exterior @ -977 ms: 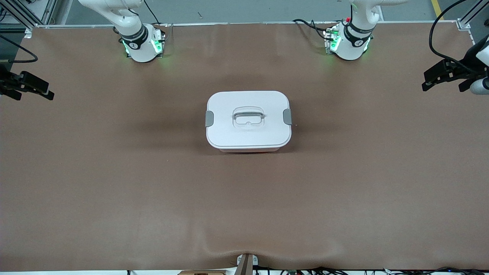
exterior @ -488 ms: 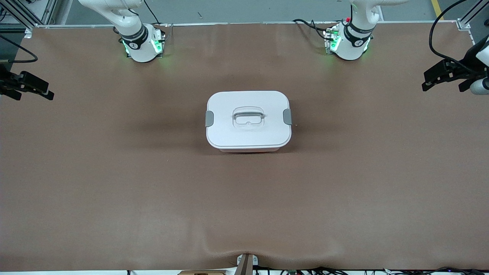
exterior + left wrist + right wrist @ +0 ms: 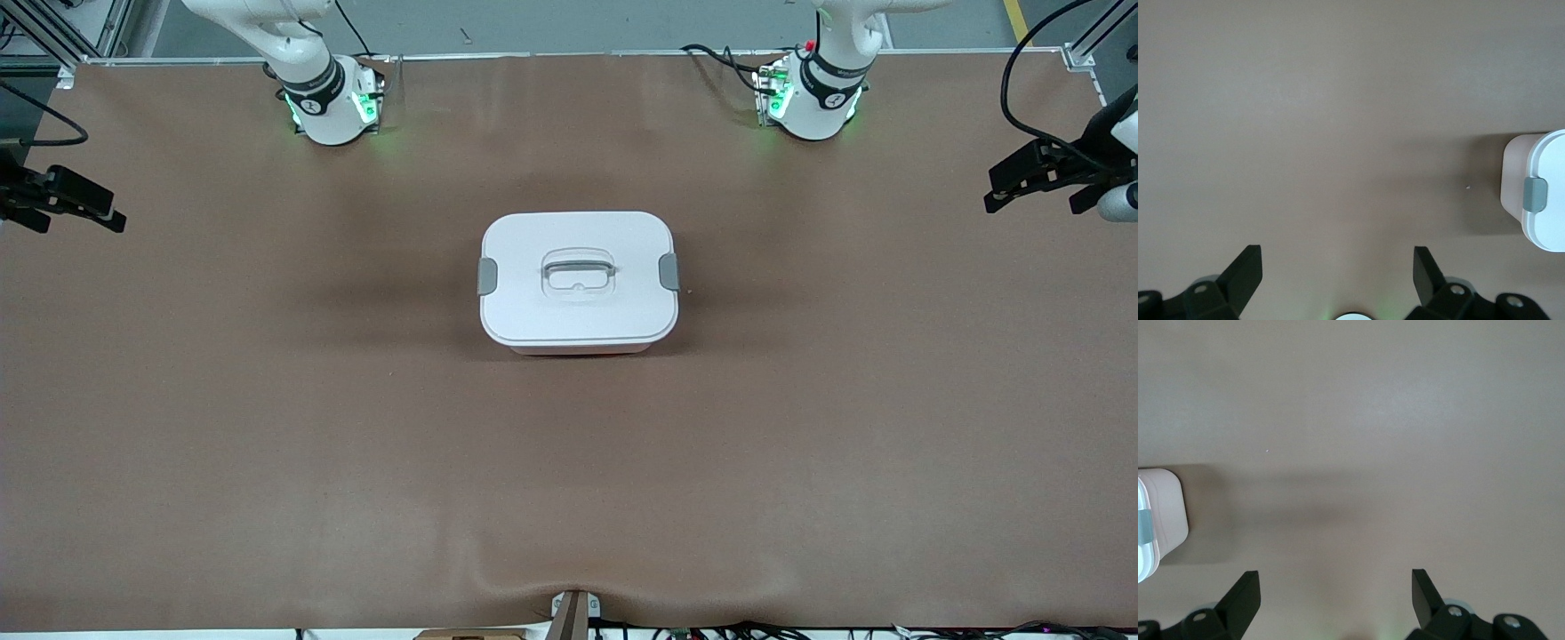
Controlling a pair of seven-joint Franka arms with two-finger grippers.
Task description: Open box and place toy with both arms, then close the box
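Left hand point(image 3: 1003, 188): hanging in the air over the worktop's edge at its own arm's end, fingers point(image 3: 1245, 272) standing wide apart, gripping nothing.
Right hand point(image 3: 105, 218): mirroring it at the right arm's end, fingers point(image 3: 1245, 595) spread, gripping nothing.

The front camera looked down from high across the table point(image 3: 267, 444), facing my two bases along its top edge and taking in the whole surface. Each wrist camera rode just above my own fingers, looking straight down past them at bare tabletop from closer range. All three views shared the box point(image 3: 578, 280): one clipped end point(image 3: 1536, 194) showed by my left hand, the other point(image 3: 1158, 520) by my right.
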